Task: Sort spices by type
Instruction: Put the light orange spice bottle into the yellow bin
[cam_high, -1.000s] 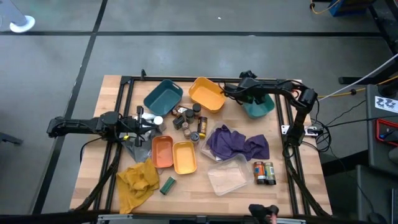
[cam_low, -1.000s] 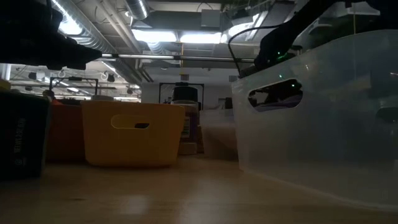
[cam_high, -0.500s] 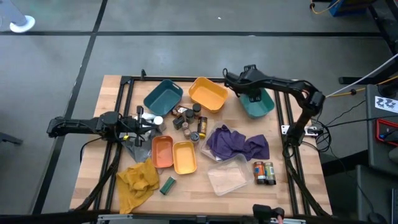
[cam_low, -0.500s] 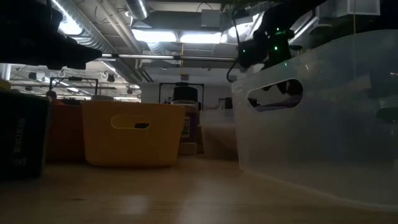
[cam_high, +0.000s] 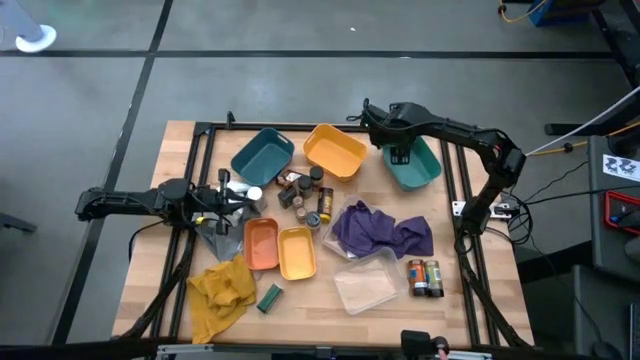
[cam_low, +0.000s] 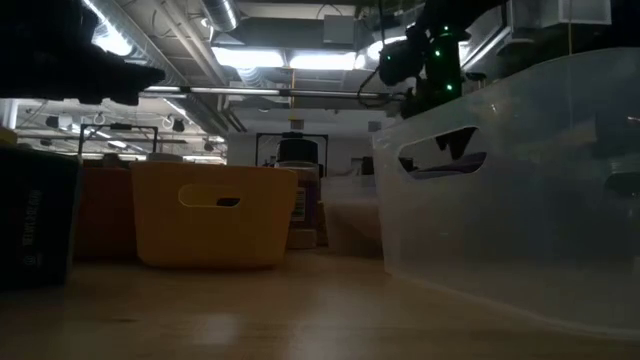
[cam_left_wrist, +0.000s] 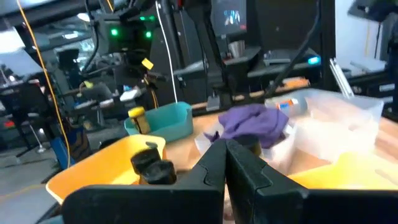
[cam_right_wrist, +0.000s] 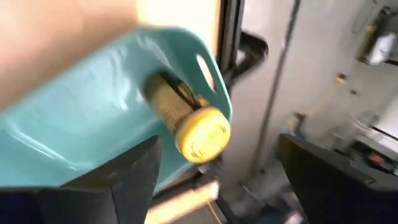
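Several small spice jars (cam_high: 300, 190) stand clustered mid-table, and two more jars (cam_high: 424, 278) lie near the right near corner. A dark tin (cam_high: 269, 298) lies by the yellow cloth. A yellow-lidded jar (cam_right_wrist: 186, 118) stands leaning in the right teal tray (cam_right_wrist: 93, 106). My right gripper (cam_high: 400, 150) hangs open above that tray (cam_high: 420, 170), its fingers (cam_right_wrist: 134, 177) clear of the jar. My left gripper (cam_high: 243, 198) waits shut over the grey cloth (cam_high: 222, 238), left of the jar cluster; its fingers (cam_left_wrist: 214, 165) meet on nothing.
A teal tray (cam_high: 263, 155) and a yellow-orange tray (cam_high: 333, 150) sit at the far side. Orange (cam_high: 262, 243), yellow (cam_high: 297, 252) and clear (cam_high: 365, 285) trays sit nearer. A purple cloth (cam_high: 385, 230) and a yellow cloth (cam_high: 220, 290) lie on the table. A black frame borders it.
My right gripper has risen a little over the right teal tray, and it has moved a little left. The left arm and the other things have kept still.
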